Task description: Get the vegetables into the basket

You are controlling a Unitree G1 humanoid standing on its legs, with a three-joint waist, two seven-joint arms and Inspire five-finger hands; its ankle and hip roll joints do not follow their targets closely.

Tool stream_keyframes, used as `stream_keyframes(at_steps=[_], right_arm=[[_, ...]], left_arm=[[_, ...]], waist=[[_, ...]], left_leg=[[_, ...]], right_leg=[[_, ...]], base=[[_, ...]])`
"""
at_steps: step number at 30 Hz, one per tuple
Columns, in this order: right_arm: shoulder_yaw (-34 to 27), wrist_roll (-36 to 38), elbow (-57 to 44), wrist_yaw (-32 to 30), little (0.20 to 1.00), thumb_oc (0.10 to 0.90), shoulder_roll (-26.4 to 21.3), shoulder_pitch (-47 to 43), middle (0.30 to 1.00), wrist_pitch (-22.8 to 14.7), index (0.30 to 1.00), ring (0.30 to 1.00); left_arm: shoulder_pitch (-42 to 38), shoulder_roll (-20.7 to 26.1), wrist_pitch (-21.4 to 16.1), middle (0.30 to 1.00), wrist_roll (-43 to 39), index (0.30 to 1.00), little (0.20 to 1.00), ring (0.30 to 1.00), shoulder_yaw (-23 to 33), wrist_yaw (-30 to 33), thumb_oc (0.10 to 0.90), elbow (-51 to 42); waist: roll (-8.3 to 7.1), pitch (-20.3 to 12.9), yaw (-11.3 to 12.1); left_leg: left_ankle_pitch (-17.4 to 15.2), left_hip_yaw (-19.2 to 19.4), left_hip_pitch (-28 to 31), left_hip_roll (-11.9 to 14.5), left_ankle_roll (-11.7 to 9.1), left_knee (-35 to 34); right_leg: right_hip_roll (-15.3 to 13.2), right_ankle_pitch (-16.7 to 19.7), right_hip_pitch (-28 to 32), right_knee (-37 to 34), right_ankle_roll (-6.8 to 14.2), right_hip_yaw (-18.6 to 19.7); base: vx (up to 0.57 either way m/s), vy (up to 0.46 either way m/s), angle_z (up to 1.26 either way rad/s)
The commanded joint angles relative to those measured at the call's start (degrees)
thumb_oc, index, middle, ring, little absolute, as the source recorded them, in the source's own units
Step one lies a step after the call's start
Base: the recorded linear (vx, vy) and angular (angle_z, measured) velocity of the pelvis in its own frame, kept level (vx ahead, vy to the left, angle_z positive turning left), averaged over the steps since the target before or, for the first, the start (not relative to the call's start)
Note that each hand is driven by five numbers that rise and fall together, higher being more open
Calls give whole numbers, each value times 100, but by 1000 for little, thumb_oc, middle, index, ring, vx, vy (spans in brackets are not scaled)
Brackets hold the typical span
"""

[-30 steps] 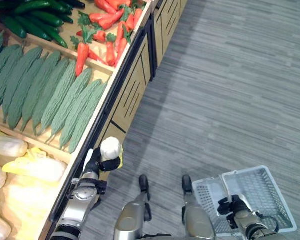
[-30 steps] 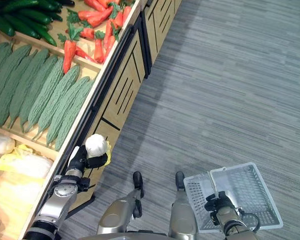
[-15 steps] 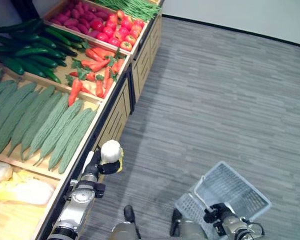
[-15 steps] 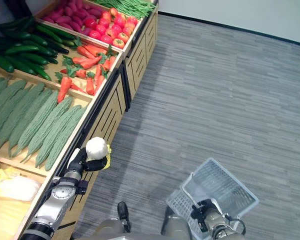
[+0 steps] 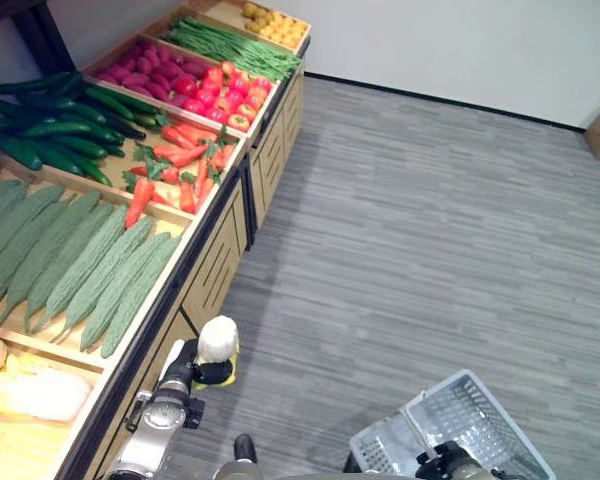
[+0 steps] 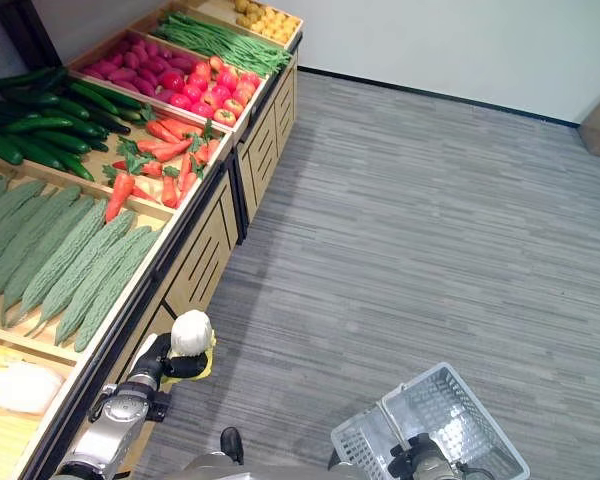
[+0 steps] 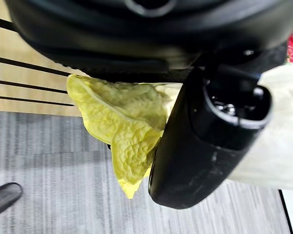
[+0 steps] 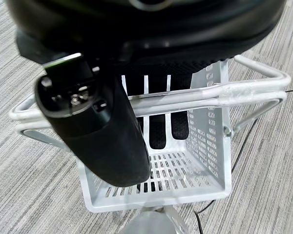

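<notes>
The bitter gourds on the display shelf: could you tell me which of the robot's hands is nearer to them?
Left. The left hand, gripping a cabbage, is just off the shelf edge below the bitter gourds. The right hand holds the basket handle, across the floor.

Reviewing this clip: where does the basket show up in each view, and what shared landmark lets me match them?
Left eye view: basket at lower right, on the right hand.
Right eye view: basket, lower right.
Right wrist view: basket beneath the hand, fingers round its handle.
Left wrist view: not in it.
Landmark: grey striped floor.
</notes>
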Motion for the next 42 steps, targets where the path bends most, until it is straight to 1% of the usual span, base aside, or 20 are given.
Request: stream_keyframes(at_steps=[1,6,11,12,13,19,20,21,23,29,35,39,40,41,42], right_arm=[[170,-83,-171,-67,300,400,-340,-538,300,-173,300,300],[294,-111,-200,-53,300,400,-510,-1038,300,-155,300,300],[489,-143,-28,-48,300,400,-469,-1499,300,-134,300,300],[599,-173,54,-48,300,400,-416,-1680,300,-132,300,300],[596,-172,64,-48,300,400,-416,-1693,300,-135,300,300],[959,-281,417,-78,300,400,-251,-2482,300,-130,300,300],[956,-279,427,-79,300,400,-251,-2495,300,-134,300,300],[1075,-272,430,-99,300,400,-173,-2734,300,-156,300,300],[1227,-267,409,-125,300,400,-46,-2910,300,-190,300,300],[1450,-191,300,-192,300,400,254,-3131,300,-241,300,300],[1637,10,-7,-338,300,400,432,-3738,300,-361,300,300],[1665,337,-724,-503,300,400,464,-3930,300,-492,300,300],[1710,313,-877,-522,300,400,446,-3925,300,-492,300,300],[1773,265,-1381,-551,300,400,350,-3977,300,-497,300,300],[1790,245,-1549,-580,300,400,314,-3998,300,-512,300,300]], left_arm=[[-422,11,-403,300,259,300,300,300,-175,-75,400,-678],[-540,35,-466,300,71,300,300,300,-364,-296,400,-984],[-842,-9,-524,300,-142,300,300,300,-676,-446,400,-1279],[-1042,-30,-560,300,-243,300,300,300,-839,-503,400,-1416],[-1051,-29,-558,300,-246,300,300,300,-840,-502,400,-1416],[-1678,-68,-658,300,-624,300,300,300,-1406,-565,400,-1888],[-1691,-68,-659,300,-628,300,300,300,-1409,-562,400,-1883],[-1934,-136,-693,300,-718,300,300,300,-1605,-542,400,-1991],[-2201,-257,-709,300,-745,300,300,300,-1836,-523,400,-1997],[-2577,-488,-731,300,-867,300,300,300,-2232,-482,400,-1917],[-2861,-717,-837,300,-1236,300,300,300,-2479,-238,400,-1885],[-2741,-796,-885,300,-1350,300,300,300,-2490,-64,400,-1893],[-2690,-795,-891,300,-1338,300,300,300,-2487,-52,400,-1883],[-2578,-756,-884,300,-1251,300,300,300,-2444,-2,400,-1856],[-2534,-738,-883,300,-1220,300,300,300,-2429,23,400,-1829]], waist=[[231,-23,185],[268,-120,334],[304,-230,466],[337,-277,507],[338,-269,507],[486,-339,674],[486,-330,676],[537,-329,701],[597,-342,697],[695,-358,641],[812,-286,607],[846,-199,537],[847,-187,522],[839,-160,494],[832,-148,486]], left_leg=[[8,-260,-67,-102,-170,45],[21,-387,16,-54,-216,81],[26,-479,76,-46,-242,98],[36,-522,91,-42,-253,99],[36,-525,90,-41,-254,100],[53,-628,97,-43,-287,108],[52,-629,98,-42,-288,109],[54,-647,94,-67,-290,104],[64,-663,84,-86,-298,92],[58,-625,94,-78,-312,72],[68,-583,47,-91,-322,56],[80,-513,15,-74,-332,41],[81,-491,13,-69,-335,38],[79,-445,10,-53,-339,35],[79,-436,9,-52,-338,35]], right_leg=[[-178,-150,101,576,466,81],[-152,-200,284,479,430,19],[-129,-244,442,451,410,-30],[-114,-260,468,454,399,-46],[-112,-261,470,454,398,-49],[-98,-320,548,377,366,-109],[-97,-319,552,375,365,-110],[-104,-309,568,349,368,-113],[-110,-318,582,326,362,-117],[-89,-305,572,232,354,-89],[-112,-259,513,138,351,1],[-102,-211,430,58,340,111],[-97,-204,413,54,337,137],[-87,-194,391,28,332,189],[-84,-188,382,25,328,207]], base=[[19,-49,14],[29,-69,6],[33,-57,13],[25,-50,8],[16,-44,12],[15,-25,12],[19,-11,5],[8,10,4],[23,9,4],[8,1,2],[-9,9,-4],[-18,2,-9],[-7,-10,-23],[0,-13,-21],[1,-19,-19]])
